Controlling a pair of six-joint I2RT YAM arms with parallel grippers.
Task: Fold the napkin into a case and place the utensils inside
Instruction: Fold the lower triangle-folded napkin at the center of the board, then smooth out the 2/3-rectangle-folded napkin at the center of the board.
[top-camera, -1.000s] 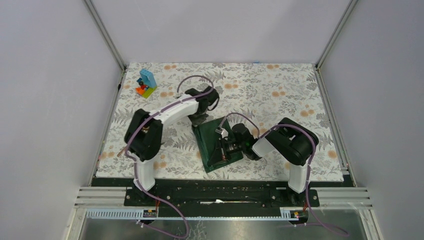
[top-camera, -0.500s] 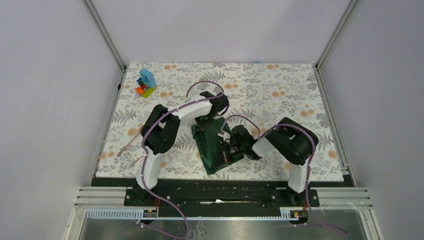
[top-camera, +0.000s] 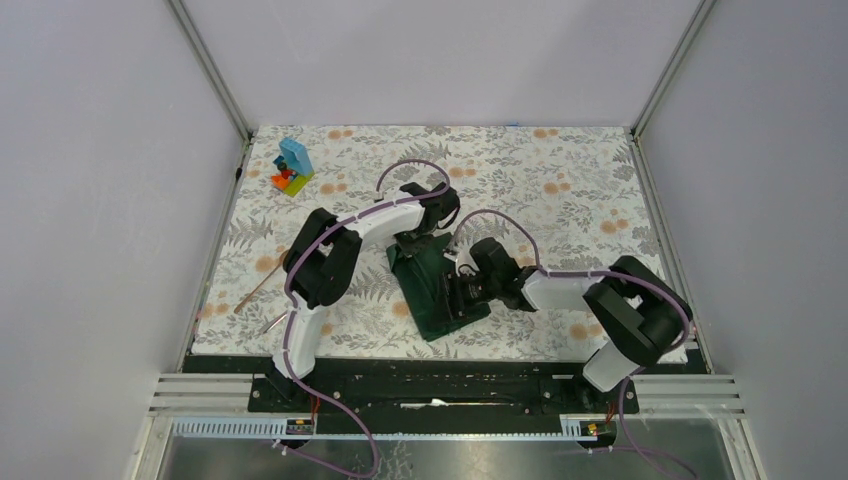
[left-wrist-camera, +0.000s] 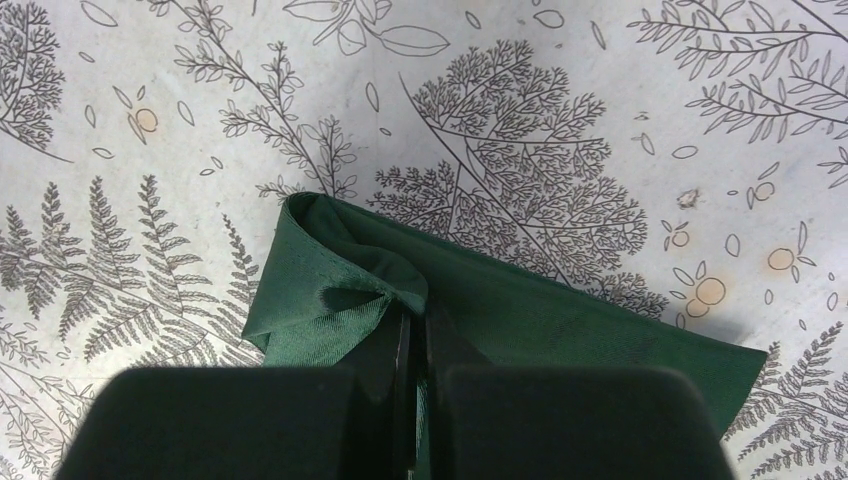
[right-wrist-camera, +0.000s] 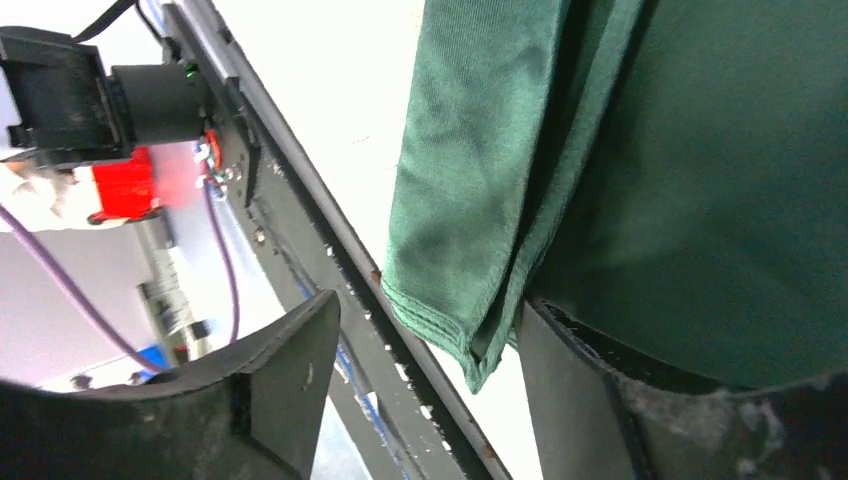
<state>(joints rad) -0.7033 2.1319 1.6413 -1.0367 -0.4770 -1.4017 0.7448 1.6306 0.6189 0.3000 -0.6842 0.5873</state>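
Left arm bent at the elbow, left gripper (top-camera: 416, 244) pointing down, jaws closed, pinching the far end of the folded napkin (top-camera: 432, 300) on the floral covering (top-camera: 560, 180). Right arm reaches low leftward, right gripper (top-camera: 458, 293) over the cloth's near part, jaws spread apart

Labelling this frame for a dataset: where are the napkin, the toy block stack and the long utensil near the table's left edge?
napkin (left-wrist-camera: 560, 320), left wrist view, flat panel right of the fold.
toy block stack (top-camera: 292, 167), top view, middle of stack.
utensil (top-camera: 258, 289), top view, mid-shaft.
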